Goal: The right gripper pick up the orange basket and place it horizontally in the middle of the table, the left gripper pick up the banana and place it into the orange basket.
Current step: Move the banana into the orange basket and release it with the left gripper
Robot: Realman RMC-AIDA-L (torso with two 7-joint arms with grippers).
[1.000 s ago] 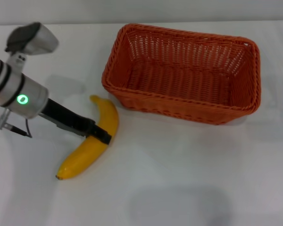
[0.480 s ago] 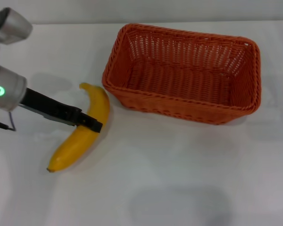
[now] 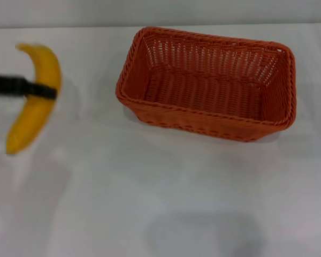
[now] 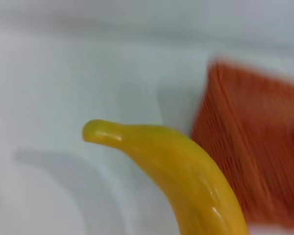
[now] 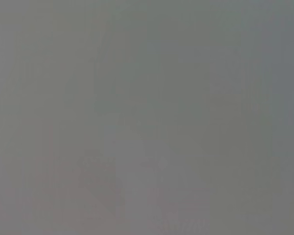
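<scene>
Banana point(image 3: 33, 96) hangs off the bench point(image 3: 166, 193) near its left edge, clamped about its middle by the closed jaws of the left gripper point(image 3: 43, 90). Orange basket point(image 3: 208, 83) sits well apart toward the bench's far edge. Right gripper is out of view.

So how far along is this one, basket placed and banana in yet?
Basket step looks done: the orange basket sits lengthwise near the middle of the table, with nothing inside. In hand: the left gripper is shut on the banana, which looks lifted off the table at the robot's left. Left to do: carry it over the basket and release. The right gripper is out of view.
</scene>
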